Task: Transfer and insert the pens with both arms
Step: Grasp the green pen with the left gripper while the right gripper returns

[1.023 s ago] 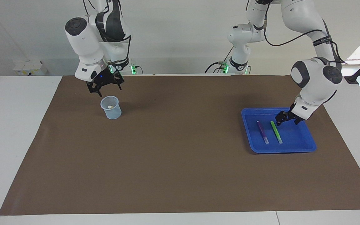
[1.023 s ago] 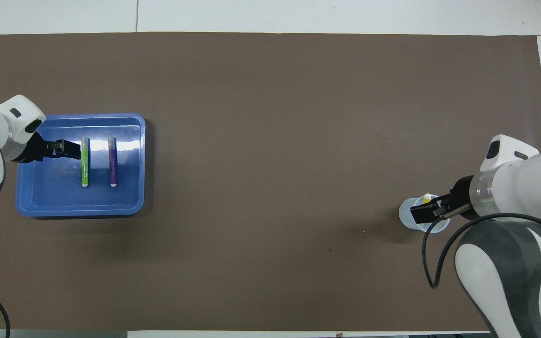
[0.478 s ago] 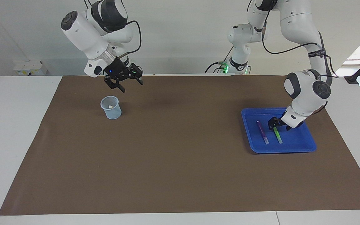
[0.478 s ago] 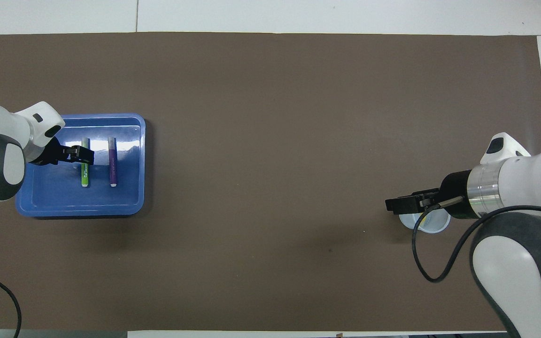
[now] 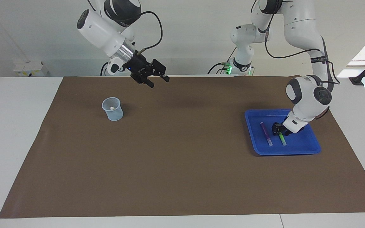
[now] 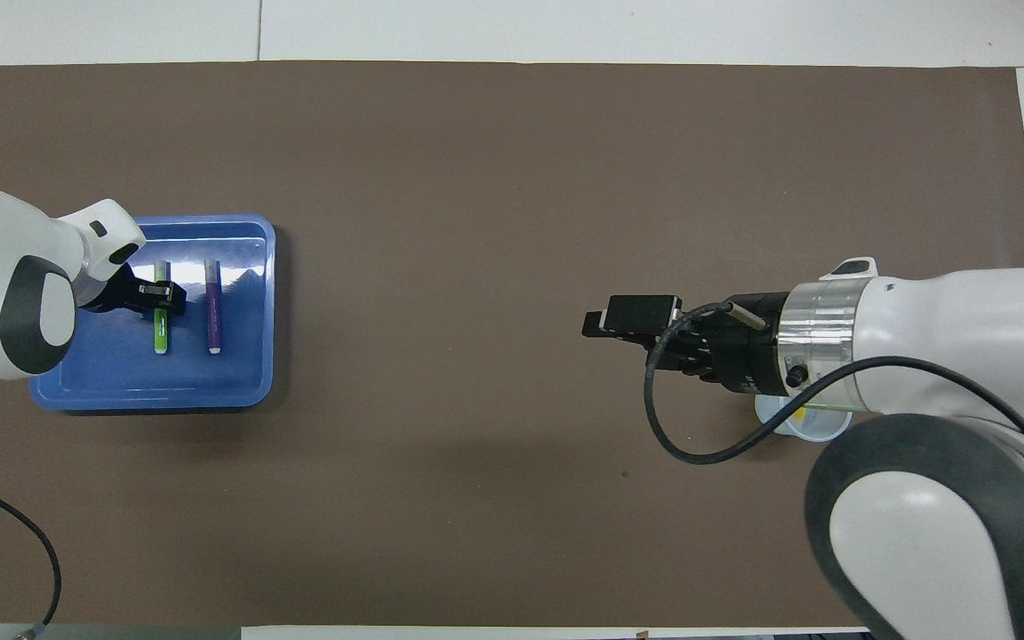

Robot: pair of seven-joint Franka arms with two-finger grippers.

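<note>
A blue tray [image 5: 301, 144] [image 6: 94, 373] lies toward the left arm's end of the table. In it a purple pen [image 5: 266, 134] [image 6: 212, 307] and a green pen [image 5: 283, 140] [image 6: 160, 333] lie side by side. My left gripper [image 5: 277, 129] [image 6: 165, 298] is down in the tray, on the green pen's upper half. A clear plastic cup [image 5: 112, 109] [image 6: 819, 428] stands toward the right arm's end, with a pale pen end [image 5: 112, 108] showing inside. My right gripper [image 5: 159, 81] [image 6: 596, 322] is open and empty, raised over the mat between the cup and the table's middle.
A brown mat [image 5: 182, 164] covers most of the white table. The left arm's green-lit base [image 5: 241, 63] stands at the robots' edge, and a white box [image 5: 30, 68] sits by the wall. The right arm's black cable [image 6: 681, 427] hangs in a loop.
My right gripper has lifted away from the cup and swung toward the table's middle. My left gripper has come down onto the green pen in the tray.
</note>
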